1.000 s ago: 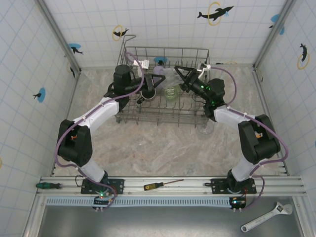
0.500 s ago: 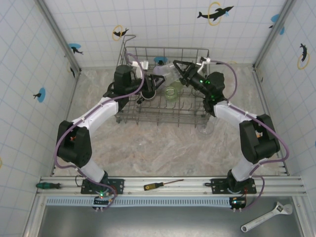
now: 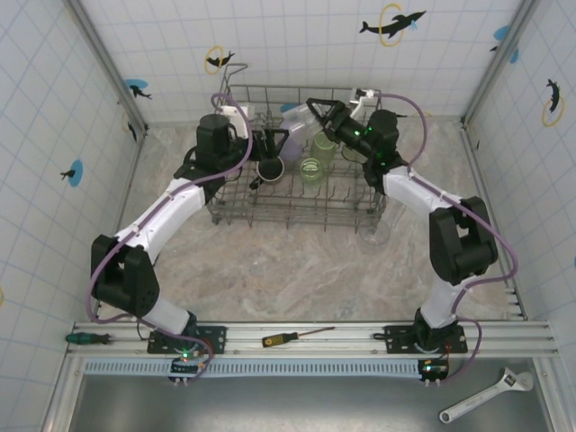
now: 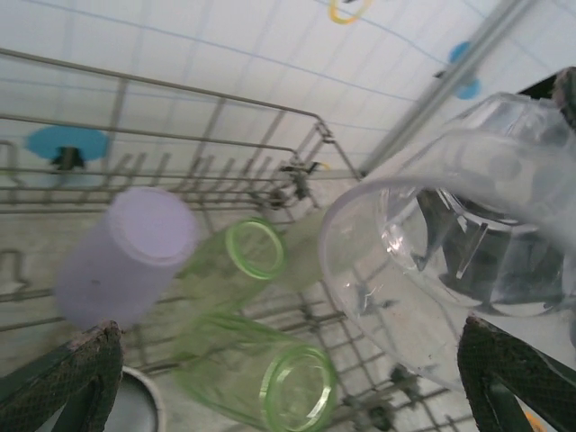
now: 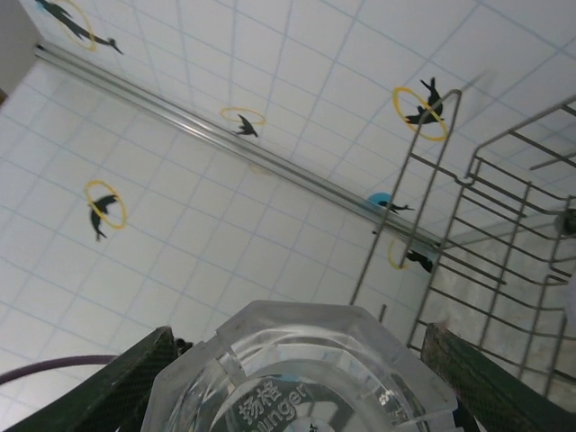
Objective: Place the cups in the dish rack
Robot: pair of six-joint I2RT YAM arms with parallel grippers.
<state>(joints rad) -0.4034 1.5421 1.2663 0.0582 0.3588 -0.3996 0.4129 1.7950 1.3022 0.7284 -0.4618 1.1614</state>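
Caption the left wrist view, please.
Tilted clear glass over the dish rack, which holds two green tumblers and a lavender cup.

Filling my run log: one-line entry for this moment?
right gripper: shut on clear glass over dish rack | left gripper: open, over rack | loaded: lavender cup, two green tumblers

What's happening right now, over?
Right gripper: jaws shut on clear glass over dish rack. Left gripper: jaws open above rack. Second glass waits on table. Nothing blocking.
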